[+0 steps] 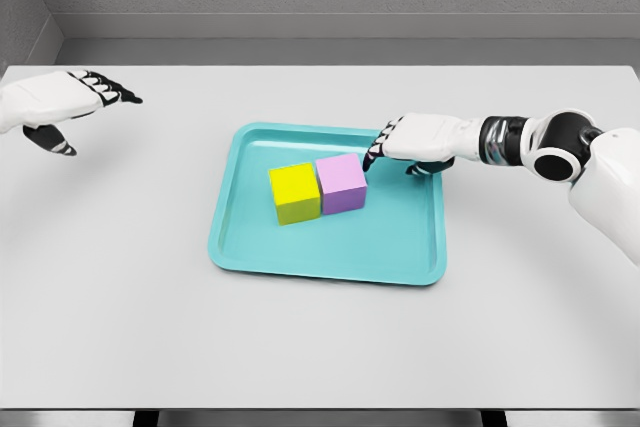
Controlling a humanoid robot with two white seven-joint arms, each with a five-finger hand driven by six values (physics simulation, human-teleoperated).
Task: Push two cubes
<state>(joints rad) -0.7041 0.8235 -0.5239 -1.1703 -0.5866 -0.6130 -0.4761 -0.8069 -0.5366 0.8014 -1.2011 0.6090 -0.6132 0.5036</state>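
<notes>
Two smooth, matte cubes, one yellow cube [294, 192] and one pink cube [341, 183], sit touching (side by side) inside a glossy teal rounded-corner tray [400, 257] mid-table [120, 297]. The right hand [415, 139], fingers relaxed, touches the pink one; the left hand [60, 102] hovers open near the left edge.

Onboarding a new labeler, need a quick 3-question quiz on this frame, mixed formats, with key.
1. True or false: the yellow cube and the pink cube sit side by side, touching, on the teal tray.
2. Which hand has its fingertips at the pink cube? A) left hand B) right hand C) neither
3. Fill in: the left hand hovers over the white table, ____ the tray.

Key:
1. True.
2. B. The right hand's fingertips are at the pink cube's right side; actual contact is hard to confirm.
3. Outside: it is far left of the tray, fingers relaxed, holding nothing.
</notes>
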